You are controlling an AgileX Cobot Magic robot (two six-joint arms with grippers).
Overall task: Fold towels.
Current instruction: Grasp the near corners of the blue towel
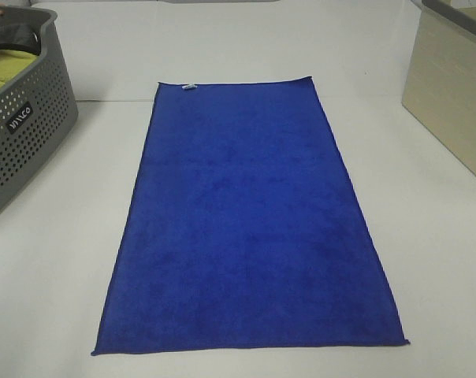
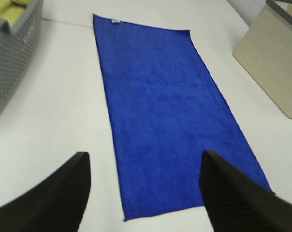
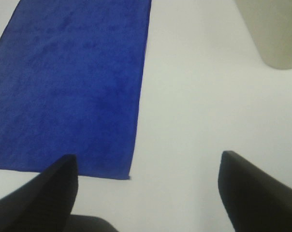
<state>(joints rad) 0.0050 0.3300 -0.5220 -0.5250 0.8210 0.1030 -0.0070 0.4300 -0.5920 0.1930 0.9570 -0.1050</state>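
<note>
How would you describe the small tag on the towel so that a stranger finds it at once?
A long blue towel lies flat on the white table. Go to its far short edge, then toward the corner nearer the grey basket. The tag sits there, the only white speck on the blue cloth.

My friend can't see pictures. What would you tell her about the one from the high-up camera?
A long royal-blue towel lies spread flat on a white table, a tiny white tag on its far edge. A grey basket with holes stands at the left, holding something yellow-green; a beige box stands at the right.
</note>
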